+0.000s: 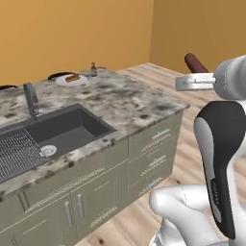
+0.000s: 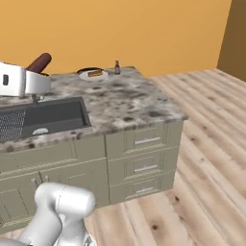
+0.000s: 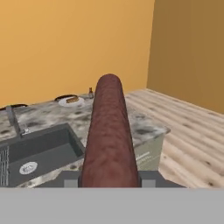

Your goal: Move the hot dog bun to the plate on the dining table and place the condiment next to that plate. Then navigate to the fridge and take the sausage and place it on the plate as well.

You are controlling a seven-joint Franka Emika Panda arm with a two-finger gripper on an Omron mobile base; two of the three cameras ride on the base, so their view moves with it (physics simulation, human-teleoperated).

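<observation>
A: We see the gripper [image 3: 109, 183] clenched on the sausage [image 3: 108, 135], above the floor beside the counter [image 1: 125, 103].
B: The bun [image 1: 72, 78] sits on the plate [image 1: 64, 81], the bottle [image 1: 93, 70] just beside it; we read no writing.

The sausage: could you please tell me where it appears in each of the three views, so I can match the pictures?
Left base view: sausage at upper right, sticking up behind the white hand.
Right base view: sausage at upper left, above the hand, before the orange wall.
Hand view: sausage in the centre, running from the jaws upward.
Shared landmark: the plate with the bun on the counter's far end.
</observation>
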